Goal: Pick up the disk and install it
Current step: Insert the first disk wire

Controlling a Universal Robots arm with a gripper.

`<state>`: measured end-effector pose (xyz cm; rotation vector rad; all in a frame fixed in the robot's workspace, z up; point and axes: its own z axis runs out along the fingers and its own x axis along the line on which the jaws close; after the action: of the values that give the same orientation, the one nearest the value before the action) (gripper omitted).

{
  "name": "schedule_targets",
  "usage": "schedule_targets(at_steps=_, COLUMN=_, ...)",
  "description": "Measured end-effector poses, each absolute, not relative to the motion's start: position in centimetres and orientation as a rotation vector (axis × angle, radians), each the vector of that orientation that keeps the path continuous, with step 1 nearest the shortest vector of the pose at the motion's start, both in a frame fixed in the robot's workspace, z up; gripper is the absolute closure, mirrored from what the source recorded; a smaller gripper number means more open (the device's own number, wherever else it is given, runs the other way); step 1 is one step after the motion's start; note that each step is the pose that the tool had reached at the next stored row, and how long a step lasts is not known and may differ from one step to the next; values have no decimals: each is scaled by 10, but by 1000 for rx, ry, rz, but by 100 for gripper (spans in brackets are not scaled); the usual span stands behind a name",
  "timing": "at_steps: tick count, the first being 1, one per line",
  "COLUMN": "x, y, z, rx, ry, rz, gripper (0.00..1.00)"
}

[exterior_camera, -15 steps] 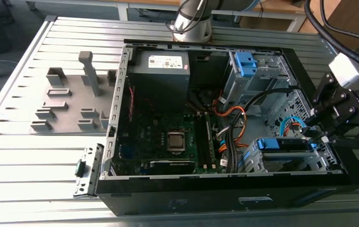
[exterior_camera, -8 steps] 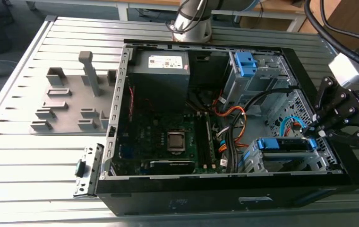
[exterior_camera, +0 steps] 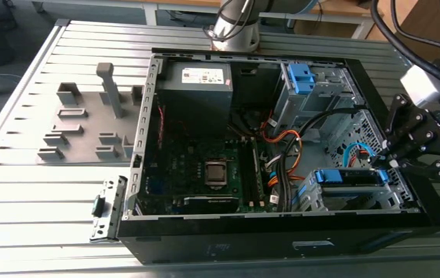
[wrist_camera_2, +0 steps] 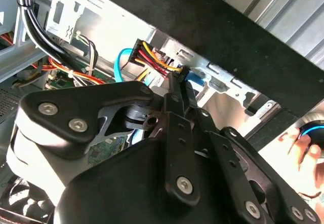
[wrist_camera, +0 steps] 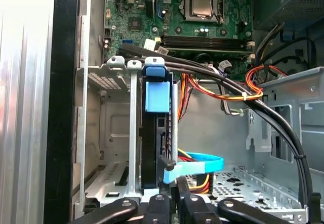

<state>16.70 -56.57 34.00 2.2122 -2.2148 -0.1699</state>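
Seating the disk [wrist_camera: 153,133], by my read: install step, pickup behind me. My gripper [wrist_camera: 174,183] has its fingers drawn together, tips at the disk's near edge. Can't tell if they touch it or nip anything.

Disk stands on edge in the drive cage [wrist_camera: 115,77], blue caddy tab at its far end, and looks mostly home. Blue SATA cable [wrist_camera: 200,163] loops just beside my fingertips, with the power leads [wrist_camera: 253,89] beyond.

Further off sit the motherboard [wrist_camera: 202,26], then the power supply [exterior_camera: 197,87].

Judgement: any move from here calls for a straight line along the cage rails, without snagging that SATA loop.
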Motion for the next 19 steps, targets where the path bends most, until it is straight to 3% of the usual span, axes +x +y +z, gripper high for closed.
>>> schedule_targets(at_steps=19, x=149, y=-564, z=340, rx=2203, ry=-2208, rz=-146, gripper=84)
